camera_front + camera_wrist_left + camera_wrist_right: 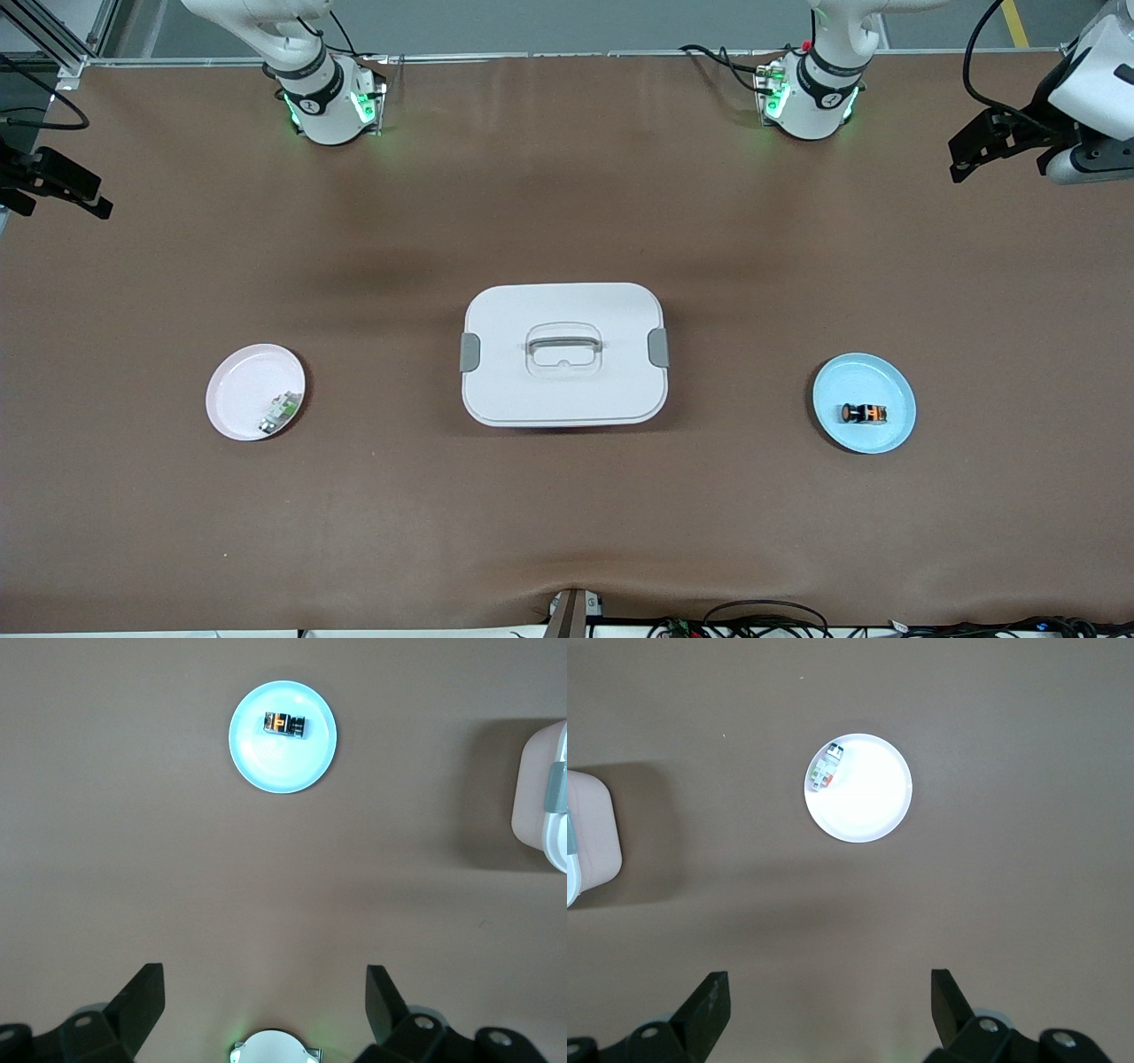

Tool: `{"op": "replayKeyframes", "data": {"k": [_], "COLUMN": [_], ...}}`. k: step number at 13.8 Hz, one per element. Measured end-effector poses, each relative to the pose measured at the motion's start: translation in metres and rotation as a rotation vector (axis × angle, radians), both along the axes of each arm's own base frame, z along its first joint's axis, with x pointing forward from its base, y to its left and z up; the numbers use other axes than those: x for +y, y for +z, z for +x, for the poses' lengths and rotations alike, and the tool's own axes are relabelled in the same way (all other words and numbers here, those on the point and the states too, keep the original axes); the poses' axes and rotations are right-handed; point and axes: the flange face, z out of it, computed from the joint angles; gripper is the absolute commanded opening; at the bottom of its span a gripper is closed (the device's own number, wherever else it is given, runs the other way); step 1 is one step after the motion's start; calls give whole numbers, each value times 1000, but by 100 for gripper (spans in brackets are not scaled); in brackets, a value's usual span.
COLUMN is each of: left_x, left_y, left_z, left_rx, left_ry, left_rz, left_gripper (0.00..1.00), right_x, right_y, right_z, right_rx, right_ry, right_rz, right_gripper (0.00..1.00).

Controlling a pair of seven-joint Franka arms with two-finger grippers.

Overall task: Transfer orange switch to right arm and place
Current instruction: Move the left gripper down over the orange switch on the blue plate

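Note:
The orange switch (864, 413), a tiny black part with orange bands, lies on its side on the light blue plate (833, 381) toward the left arm's end of the table. My left gripper (961, 155) hangs high over that end of the table, well clear of the plate. In the left wrist view the left gripper (266, 979) is open and empty, with the switch (283, 724) and blue plate (266, 762) well below it. My right gripper (93, 197) hangs over the right arm's end. In its wrist view the right gripper (830, 979) is open and empty.
A white lidded box (563, 354) with grey latches and a handle sits mid-table. A pale pink plate (239, 390) toward the right arm's end holds a small white-and-green part (281, 413). Brown table surface lies between the plates and the box.

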Motion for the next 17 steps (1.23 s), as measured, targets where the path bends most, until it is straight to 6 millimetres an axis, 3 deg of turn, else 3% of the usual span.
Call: {"op": "replayKeyframes", "data": {"k": [6, 9, 12, 15, 17], "left_x": [0, 5, 18, 51, 52], "left_y": [1, -5, -40, -89, -126], "left_z": [1, 10, 35, 69, 85], "left_rx": [-3, 8, 71, 80, 52], "left_ry": [1, 10, 37, 83, 84], "left_rz": [-1, -3, -23, -78, -84], "left_gripper": [100, 100, 100, 100, 100], "right_x": [0, 0, 0, 1, 1], "right_y": [-1, -1, -1, -1, -1], "right_z": [1, 1, 1, 1, 1], "right_rx": [2, 2, 3, 2, 2], "right_ry": [0, 1, 1, 2, 2], "right_rz": [0, 0, 0, 0, 0], "right_gripper": [100, 100, 100, 100, 100]}}
